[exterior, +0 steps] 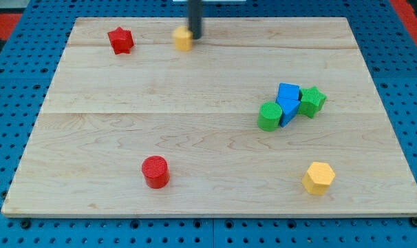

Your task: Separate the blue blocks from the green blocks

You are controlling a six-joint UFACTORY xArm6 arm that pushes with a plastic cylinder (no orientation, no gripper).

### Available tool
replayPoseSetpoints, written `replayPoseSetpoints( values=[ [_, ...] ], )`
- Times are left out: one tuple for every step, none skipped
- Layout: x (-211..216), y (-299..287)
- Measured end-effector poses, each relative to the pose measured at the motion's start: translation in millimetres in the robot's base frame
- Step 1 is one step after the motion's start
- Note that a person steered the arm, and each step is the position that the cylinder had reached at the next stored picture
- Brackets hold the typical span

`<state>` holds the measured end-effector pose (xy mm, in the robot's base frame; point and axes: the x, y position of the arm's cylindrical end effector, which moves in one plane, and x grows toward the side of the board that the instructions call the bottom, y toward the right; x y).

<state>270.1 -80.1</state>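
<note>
Remaining undone: blue blocks (287, 103) touching green blocks (270, 116); my tip (195, 36), gripperless, beside yellow block (183, 39), touching it.

A pale wooden board (195, 138) is seen carrying a red star block (120, 40), small yellow block (183, 39), red cylinder block (155, 171), yellow hexagonal block (318, 178), and a touching cluster: green cylinder block (269, 116), blue cube block (287, 91), blue wedge-shaped block (289, 110), green star block (312, 101).

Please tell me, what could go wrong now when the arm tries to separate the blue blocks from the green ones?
1. The blue blocks sit tightly between the green cylinder and green star, so one push will probably drag all four along together.
2. My tip is far away at the view's top, against a yellow block, and may carry it along.
3. The cluster is near the board's right edge; a rightward push could drop a block.
</note>
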Motion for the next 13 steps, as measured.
replayPoseSetpoints(
  values=[
    [14,66],
    [34,194],
    [72,317],
    [180,330],
    [170,198],
    [142,88],
    [130,86],
    [125,80],
    [58,74],
    [26,74],
    [39,102],
    [35,144],
    [-1,117]
  ],
)
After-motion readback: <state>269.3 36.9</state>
